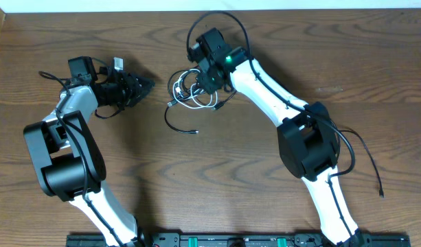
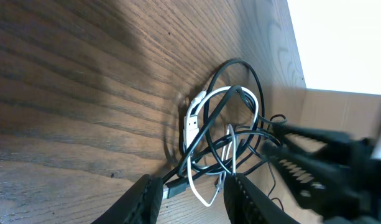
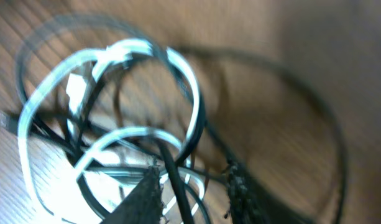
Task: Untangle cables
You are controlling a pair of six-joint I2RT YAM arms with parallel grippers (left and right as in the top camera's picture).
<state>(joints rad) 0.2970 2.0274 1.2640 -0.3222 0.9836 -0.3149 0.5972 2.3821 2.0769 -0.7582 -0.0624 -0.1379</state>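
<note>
The cables [image 1: 188,92] lie in a tangle on the wooden table: black loops wound through one white cord [image 2: 193,124], with a black tail [image 1: 177,125] trailing toward the front. My right gripper [image 1: 209,84] is down on the tangle's right side. In the right wrist view, which is blurred, its jaws [image 3: 193,196] stand apart and a black strand [image 3: 174,180] runs between them, thinner than the gap. My left gripper [image 1: 147,84] sits just left of the tangle and points at it. It is open [image 2: 196,199], with a black plug [image 2: 176,188] lying on the table ahead of its fingers.
The table's far edge [image 1: 299,10] runs well behind the tangle. A thin black cord [image 1: 370,165] lies at the right beside the right arm's base. Both arm bases stand at the front edge.
</note>
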